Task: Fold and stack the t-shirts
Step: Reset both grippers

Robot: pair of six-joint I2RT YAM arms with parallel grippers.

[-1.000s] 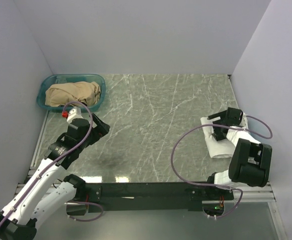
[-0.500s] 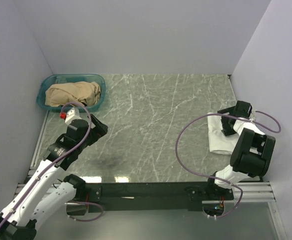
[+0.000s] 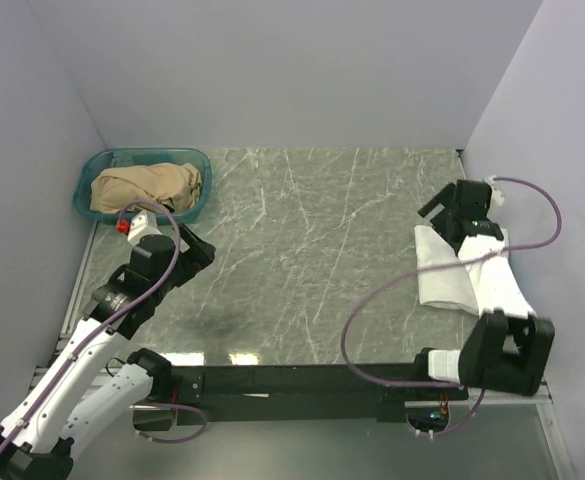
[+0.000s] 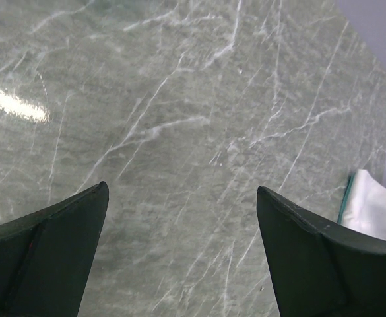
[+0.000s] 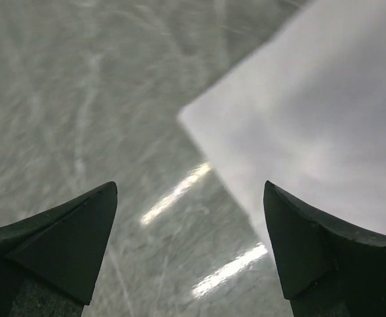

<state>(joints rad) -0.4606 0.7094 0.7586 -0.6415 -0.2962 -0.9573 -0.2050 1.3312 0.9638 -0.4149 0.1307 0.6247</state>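
Note:
A folded white t-shirt (image 3: 450,272) lies on the table at the right, partly under my right arm. It also shows at the far right of the left wrist view (image 4: 379,206), with a thin teal edge (image 4: 344,198) along its left side; no teal tee shows otherwise. My right gripper (image 3: 434,208) is open and empty, just beyond the shirt's far edge. In the right wrist view (image 5: 190,185) its jaws stand wide over bare marble, with a blurred pale area (image 5: 311,105) at the upper right. My left gripper (image 3: 200,252) (image 4: 181,188) is open and empty over the table's left part.
A teal plastic basket (image 3: 90,172) holding crumpled tan cloth (image 3: 147,186) stands at the back left corner. Walls close in the table on the left, back and right. Purple cables loop from both arms.
My right gripper has lifted off the white shirt and moved toward the far right, open. The shirt has shifted slightly. My left arm has stayed nearly in place.

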